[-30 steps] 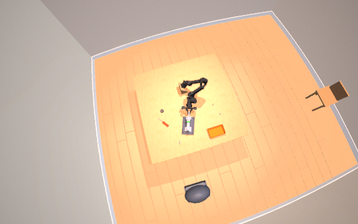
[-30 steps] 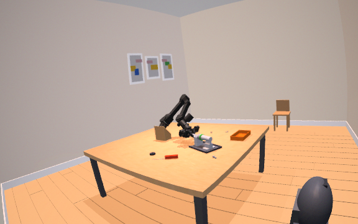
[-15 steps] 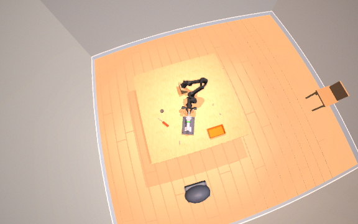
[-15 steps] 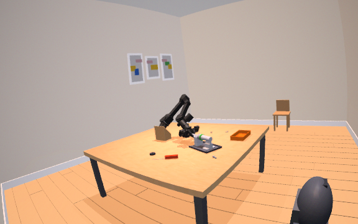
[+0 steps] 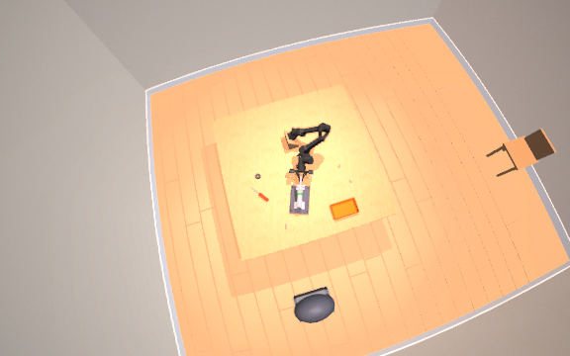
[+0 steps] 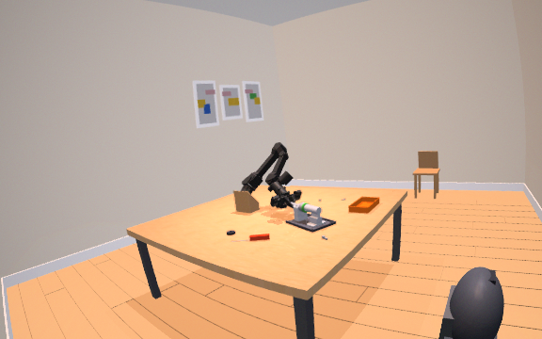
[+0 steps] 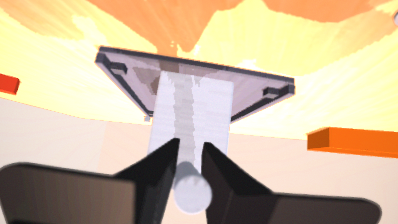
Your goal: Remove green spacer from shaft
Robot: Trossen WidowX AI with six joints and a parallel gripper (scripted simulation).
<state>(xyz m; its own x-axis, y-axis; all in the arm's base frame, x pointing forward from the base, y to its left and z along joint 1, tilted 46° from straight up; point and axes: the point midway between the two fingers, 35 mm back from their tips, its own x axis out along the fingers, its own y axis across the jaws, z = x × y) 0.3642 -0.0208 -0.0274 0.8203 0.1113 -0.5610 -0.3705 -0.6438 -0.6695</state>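
Observation:
My gripper [image 5: 301,178] [image 6: 293,203] [image 7: 190,146] is shut on the pale shaft [image 7: 192,195], whose round end shows between the fingers in the wrist view. The shaft runs toward a white block [image 6: 299,213] [image 7: 212,115] on the near side of the fixture. The green spacer [image 5: 300,194] [image 6: 304,207] shows as a narrow band between this block and a thick white cylindrical part [image 6: 313,209]. It is up on the fixture, not on the table; the wrist view hides it. Other spacers cannot be told apart. The fixture stands on a dark base plate [image 6: 312,229] [image 7: 250,73].
An orange tray [image 5: 345,217] [image 6: 359,210] [image 7: 360,145] stands to one side of the fixture. A red-handled screwdriver [image 5: 263,197] [image 6: 259,237] and a dark ring [image 5: 257,176] [image 6: 231,233] lie on the other side. A brown angled block [image 6: 246,201] stands by the arm's base.

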